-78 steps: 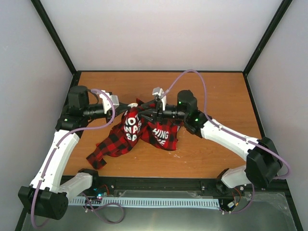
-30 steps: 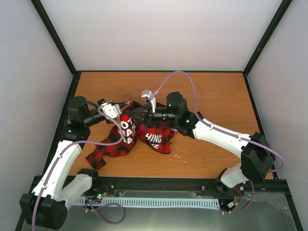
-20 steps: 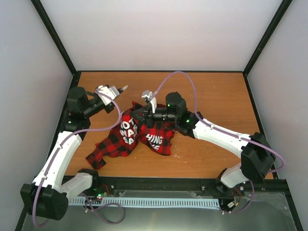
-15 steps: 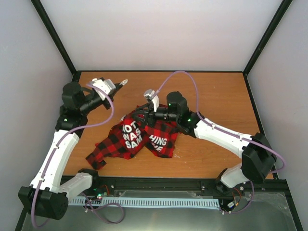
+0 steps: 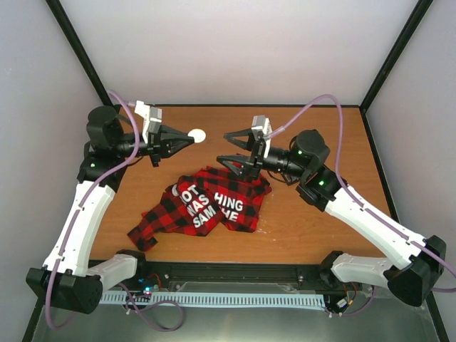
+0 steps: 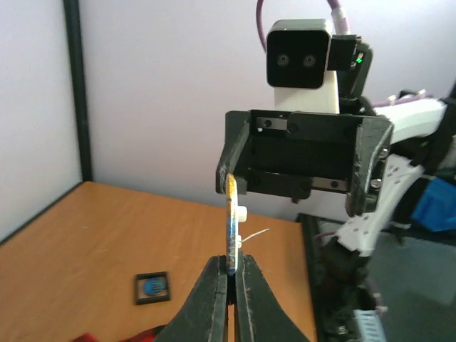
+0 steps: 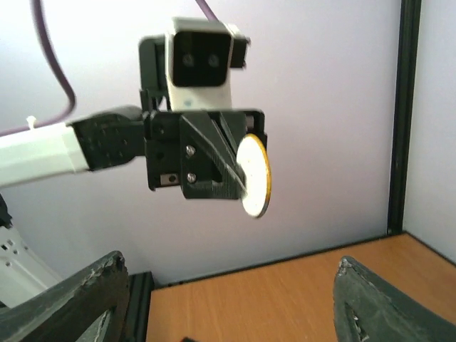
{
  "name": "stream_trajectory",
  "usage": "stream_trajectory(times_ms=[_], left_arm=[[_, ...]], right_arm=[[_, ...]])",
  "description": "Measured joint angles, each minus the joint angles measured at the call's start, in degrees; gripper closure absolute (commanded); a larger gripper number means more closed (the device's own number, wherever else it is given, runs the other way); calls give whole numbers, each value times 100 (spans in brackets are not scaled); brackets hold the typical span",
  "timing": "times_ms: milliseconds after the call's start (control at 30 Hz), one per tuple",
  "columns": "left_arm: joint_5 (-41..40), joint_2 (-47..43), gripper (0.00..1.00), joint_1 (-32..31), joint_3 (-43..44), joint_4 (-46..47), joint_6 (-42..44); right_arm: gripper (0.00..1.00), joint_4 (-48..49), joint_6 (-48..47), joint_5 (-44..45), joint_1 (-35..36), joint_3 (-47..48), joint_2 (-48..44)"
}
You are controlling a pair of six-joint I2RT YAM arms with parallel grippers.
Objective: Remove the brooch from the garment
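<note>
Table (image 5: 320,128): brown wood board with grey walls on three sides; it bears the garment.
Garment (image 5: 206,203): red-and-black checked shirt with white block letters. It lies crumpled on the table near its front middle, below both grippers and touched by neither. One sleeve trails toward the front left.
Right gripper (image 5: 226,146): raised above the table, over the garment's far edge. Its jaws are spread wide with nothing between them, pointing at the left gripper. In its own wrist view (image 7: 229,263) the two fingers frame the brooch from a distance.
Left gripper (image 5: 187,137): raised over the table's far left part, pointing toward the right gripper. Its fingers (image 6: 214,299) are pinched together on the brooch's edge.
Brooch (image 5: 196,135): round white disc with a yellow rim (image 7: 254,176). It stands clear of the garment, held in the air at the left fingertips. It shows edge-on in the left wrist view (image 6: 231,224).
Black square (image 6: 152,288): small dark-framed piece with a blue middle, flat on the table; I cannot tell what it is.
</note>
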Motion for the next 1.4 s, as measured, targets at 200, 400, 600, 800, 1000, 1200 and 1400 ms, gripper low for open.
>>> stream_trajectory(times_ms=[200,400,600,800,1000,1200,1400], left_arm=[[557,35,99,0,-2,623,-1130],[765,35,99,0,-85,1373,-2140],[772,35,99,0,-105,1709,-2575],[721,33,99,0,-232,1808,-2778],[503,37,99,0,-245,1803,-2885],[326,37,99,0,-245,1773,-2879],[262,37,99,0,-245,1727,-2822]], right_arm=[[26,463,168,-70,0,22,-48],[27,691,317,-79,0,299,339],[32,852,385,-105,0,485,463],[36,973,417,-101,66,551,575],[38,682,356,-101,212,1137,1016],[49,640,376,-120,269,1209,1165],[65,579,372,-122,310,1233,1266]])
